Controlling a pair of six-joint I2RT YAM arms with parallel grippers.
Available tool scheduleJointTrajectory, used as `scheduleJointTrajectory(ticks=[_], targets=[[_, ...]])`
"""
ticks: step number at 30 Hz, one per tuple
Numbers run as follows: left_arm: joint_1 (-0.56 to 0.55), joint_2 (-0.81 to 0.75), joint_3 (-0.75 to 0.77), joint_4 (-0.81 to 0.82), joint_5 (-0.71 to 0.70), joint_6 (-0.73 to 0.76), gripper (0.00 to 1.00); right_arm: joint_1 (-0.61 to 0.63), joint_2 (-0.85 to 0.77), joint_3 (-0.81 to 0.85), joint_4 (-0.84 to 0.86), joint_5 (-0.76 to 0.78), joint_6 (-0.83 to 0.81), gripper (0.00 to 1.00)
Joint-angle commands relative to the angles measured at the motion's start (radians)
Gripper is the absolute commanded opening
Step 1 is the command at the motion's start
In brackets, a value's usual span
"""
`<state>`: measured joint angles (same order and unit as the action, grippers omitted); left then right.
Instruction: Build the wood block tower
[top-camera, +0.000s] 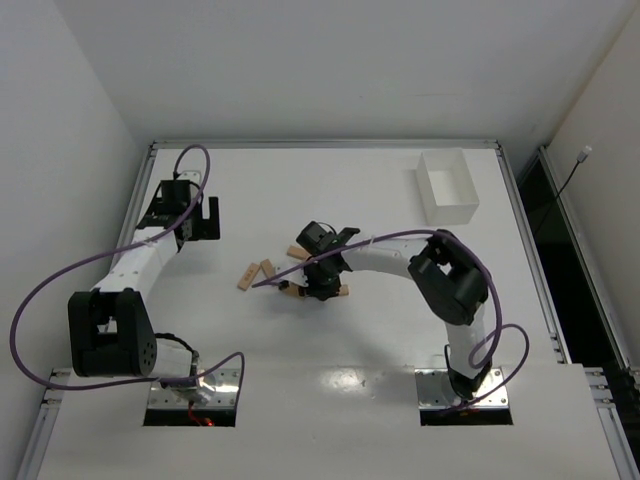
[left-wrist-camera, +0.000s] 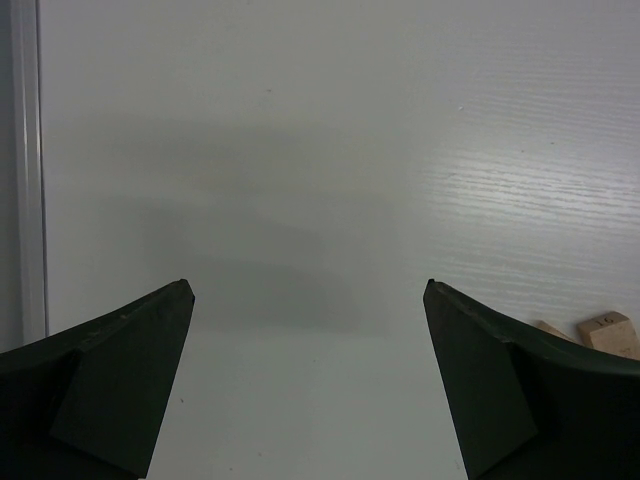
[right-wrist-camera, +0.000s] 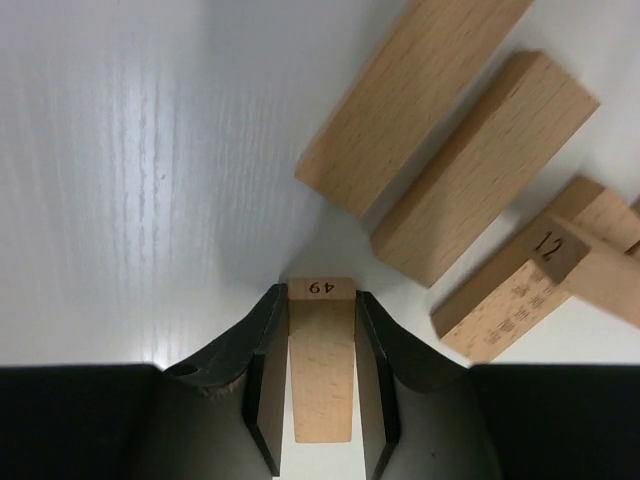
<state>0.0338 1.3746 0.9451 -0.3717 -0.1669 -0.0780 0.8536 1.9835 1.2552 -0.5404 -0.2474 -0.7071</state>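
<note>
Several light-brown wood blocks lie loose on the white table near its middle. In the right wrist view, my right gripper (right-wrist-camera: 320, 292) is shut on one wood block (right-wrist-camera: 320, 360) marked 49, with a finger pressed against each long side. Two more blocks (right-wrist-camera: 410, 95) (right-wrist-camera: 485, 170) lie side by side just beyond it. A block marked 12 (right-wrist-camera: 520, 290) lies crossed with another at the right. From above, my right gripper (top-camera: 322, 285) is low among the blocks (top-camera: 247, 277). My left gripper (top-camera: 207, 218) stands open over bare table at the left. The tower is not in view.
A white rectangular bin (top-camera: 447, 185) stands at the back right. A raised metal rim (top-camera: 320, 144) runs round the table. Parts of two blocks show at the lower right of the left wrist view, beside the left gripper (left-wrist-camera: 308, 285).
</note>
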Motion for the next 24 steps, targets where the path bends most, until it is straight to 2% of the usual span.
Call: scheduleJointTrajectory(ticks=[1,5,7,11,15,24], targets=[[0.0,0.0,0.04,0.02,-0.014,0.012,0.99,0.005,-0.072,-0.026,-0.039,-0.018,-0.008,0.0],[0.0,0.0,0.04,0.02,-0.014,0.003,0.99,0.005,-0.207,-0.089,-0.03,-0.006,0.03,0.0],[0.0,0.0,0.04,0.02,-0.005,0.003,0.99,-0.004,-0.289,-0.089,-0.021,-0.006,0.067,0.0],[0.0,0.0,0.04,0.03,0.004,-0.006,0.99,-0.004,-0.342,-0.027,0.025,0.078,0.104,0.0],[0.0,0.009,0.04,0.03,0.004,-0.017,0.99,-0.025,-0.27,0.116,0.046,0.123,0.132,0.0],[0.0,0.009,0.049,0.02,-0.016,-0.017,0.99,-0.097,0.101,0.455,0.12,0.237,0.16,0.0]])
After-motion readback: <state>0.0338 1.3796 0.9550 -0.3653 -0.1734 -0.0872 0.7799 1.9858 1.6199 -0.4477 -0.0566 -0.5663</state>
